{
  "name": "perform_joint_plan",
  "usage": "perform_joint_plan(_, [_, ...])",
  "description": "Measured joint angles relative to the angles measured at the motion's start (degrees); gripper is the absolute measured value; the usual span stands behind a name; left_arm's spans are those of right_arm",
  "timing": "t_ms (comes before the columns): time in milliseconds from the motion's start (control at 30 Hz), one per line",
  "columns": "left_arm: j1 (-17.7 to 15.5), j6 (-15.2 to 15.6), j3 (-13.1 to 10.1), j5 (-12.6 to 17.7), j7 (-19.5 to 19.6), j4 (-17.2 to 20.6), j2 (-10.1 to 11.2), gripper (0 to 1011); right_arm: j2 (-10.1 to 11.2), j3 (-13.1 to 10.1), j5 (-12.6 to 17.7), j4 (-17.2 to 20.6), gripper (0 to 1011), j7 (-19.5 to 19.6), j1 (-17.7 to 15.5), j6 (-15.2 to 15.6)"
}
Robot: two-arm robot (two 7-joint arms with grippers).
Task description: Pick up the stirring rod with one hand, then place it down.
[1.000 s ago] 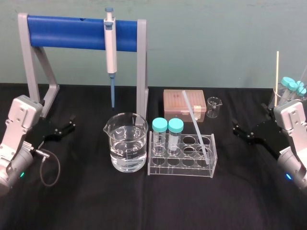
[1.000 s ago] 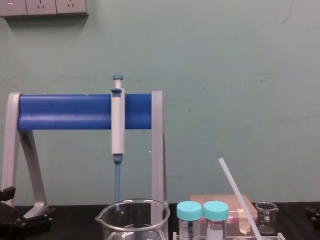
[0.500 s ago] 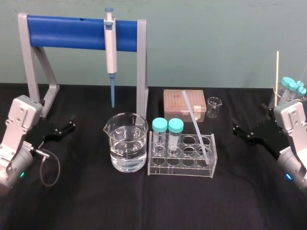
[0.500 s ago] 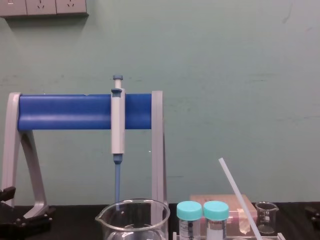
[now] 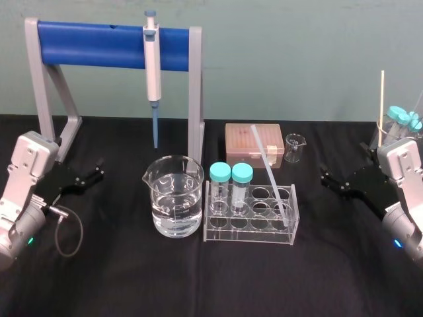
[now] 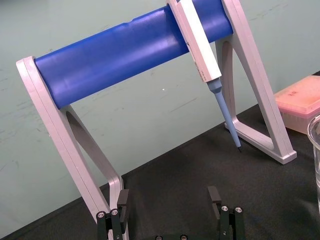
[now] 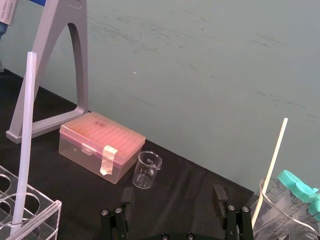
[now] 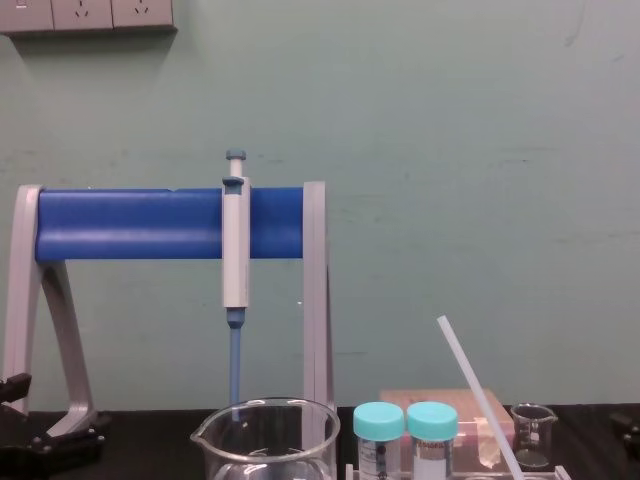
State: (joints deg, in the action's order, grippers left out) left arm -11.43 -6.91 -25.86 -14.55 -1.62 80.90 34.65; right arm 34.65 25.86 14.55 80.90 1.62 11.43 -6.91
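Note:
The stirring rod is a translucent white rod leaning in a hole of the clear tube rack, its top tilted back over the pink box; the right wrist view shows the stirring rod too, and the chest view catches the stirring rod slanting up. My right gripper hovers open to the right of the rack, well apart from the rod, with nothing between its fingers. My left gripper rests open at the far left near the stand's foot.
A water-filled beaker stands left of the rack. Two teal-capped tubes sit in the rack. A pipette hangs from the blue-barred stand. Behind are a pink box and small beaker. A beaker with capped tubes stands far right.

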Motion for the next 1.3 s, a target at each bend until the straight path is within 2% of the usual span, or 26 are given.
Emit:
perform_joint_plan(367, [0.0, 0.0, 0.0, 0.0, 0.0, 0.0, 0.0, 1000, 0.0, 0.0, 0.0, 0.0, 1003, 0.0, 0.0, 0.0])
perform_joint_plan(633, [0.0, 0.0, 0.0, 0.0, 0.0, 0.0, 0.0, 1000, -0.3, -2.1, 1.3, 1.0, 1003, -1.9, -0.4, 0.6])
perform_joint_plan(867, [0.0, 0.0, 0.0, 0.0, 0.0, 0.0, 0.0, 1000, -0.5, -4.8, 6.7, 3.8, 1003, -7.0, -0.7, 2.6])
perform_joint_plan(900, [0.0, 0.0, 0.0, 0.0, 0.0, 0.0, 0.0, 1000, -0.7, -5.5, 8.7, 4.7, 1003, -9.1, -0.7, 3.6])
perform_joint_plan(1033, [0.0, 0.0, 0.0, 0.0, 0.0, 0.0, 0.0, 1000, -1.3, -6.3, 12.2, 6.0, 1003, -13.4, -0.1, 5.4])
perform_joint_plan(1300, [0.0, 0.0, 0.0, 0.0, 0.0, 0.0, 0.0, 1000, -2.7, -6.0, 13.9, 6.2, 1003, -18.7, 1.7, 7.2])
